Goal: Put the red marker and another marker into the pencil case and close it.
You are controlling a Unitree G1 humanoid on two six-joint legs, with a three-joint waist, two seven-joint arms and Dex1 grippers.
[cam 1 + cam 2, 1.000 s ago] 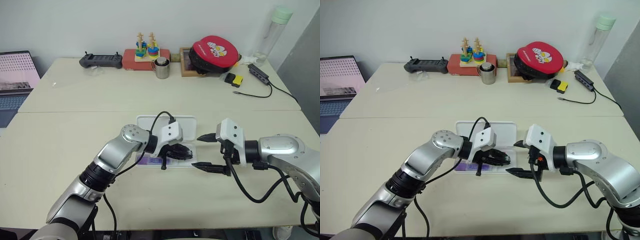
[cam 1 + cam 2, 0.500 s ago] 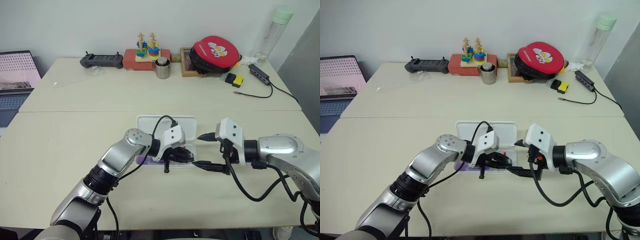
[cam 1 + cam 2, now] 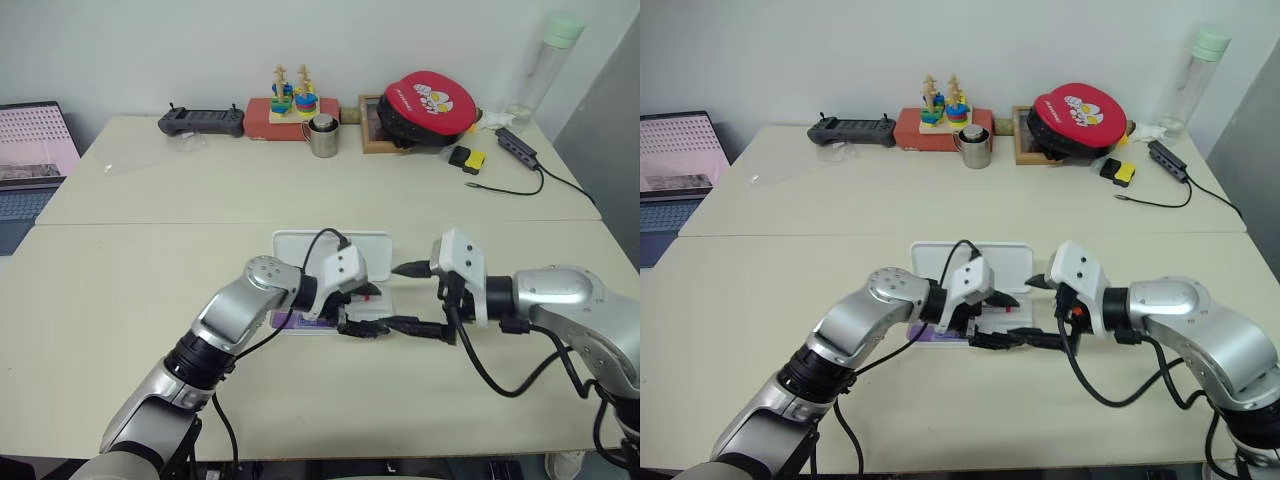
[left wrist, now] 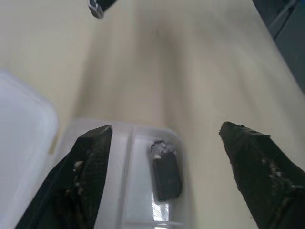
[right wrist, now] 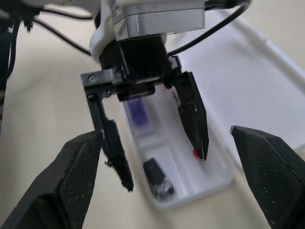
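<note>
Two tools hover over the open pencil case [image 3: 300,245] at the near middle of the surface [image 3: 150,290]. Left tool [image 5: 159,138] spread wide, holding nothing, fingers straddling the tray. Right tool [image 3: 405,298] also wide open, empty, just right of the case. Purple marker [image 5: 139,113] lies in the tray; red marker [image 3: 997,308] beside it, mostly hidden. Small black object [image 4: 167,175] in the end compartment.

Even, bright indoor light falls on the worktop [image 3: 150,290], leaving soft shadows under the arms. Both wrist views are blurred, their edges softest.
</note>
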